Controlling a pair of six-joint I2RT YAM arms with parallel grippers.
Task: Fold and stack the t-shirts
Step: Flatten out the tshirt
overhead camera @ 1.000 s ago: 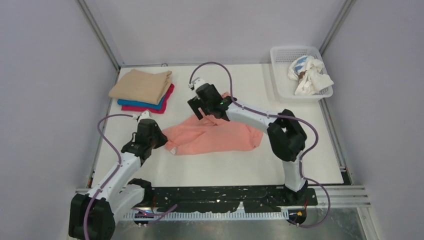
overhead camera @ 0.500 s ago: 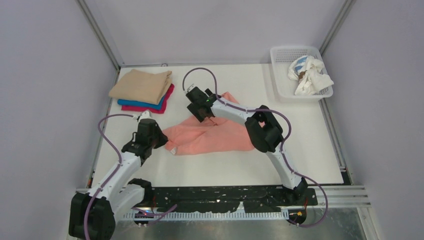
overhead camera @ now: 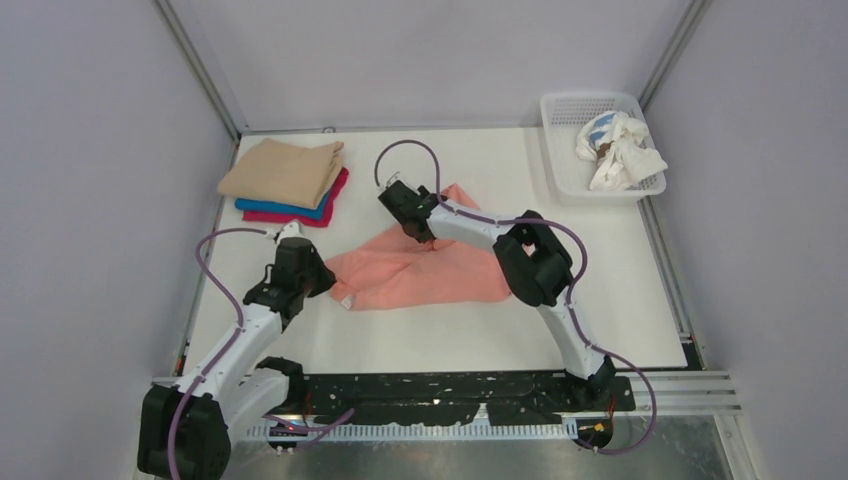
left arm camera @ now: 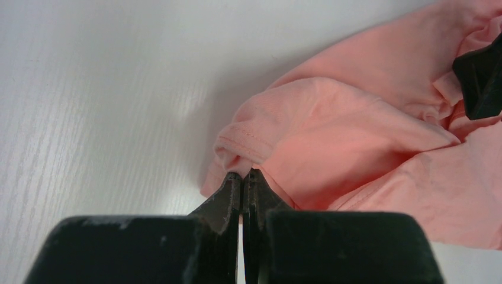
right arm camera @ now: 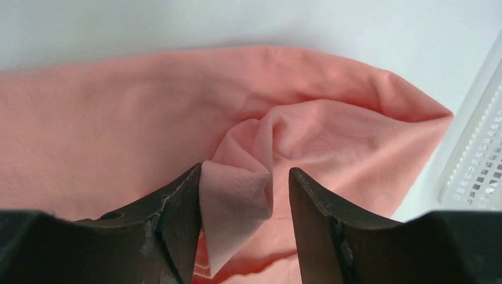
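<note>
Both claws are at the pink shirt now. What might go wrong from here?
1. The left claw pinches only a thin bit of hem of the pink shirt at its very tips; a pull may slip it free.
2. The right claw straddles a bunched fold with its jaws apart; shutting may catch several layers, or miss.
3. The shirt lies crumpled between the claws, so lifting now would likely carry wrinkles into the fold.
</note>
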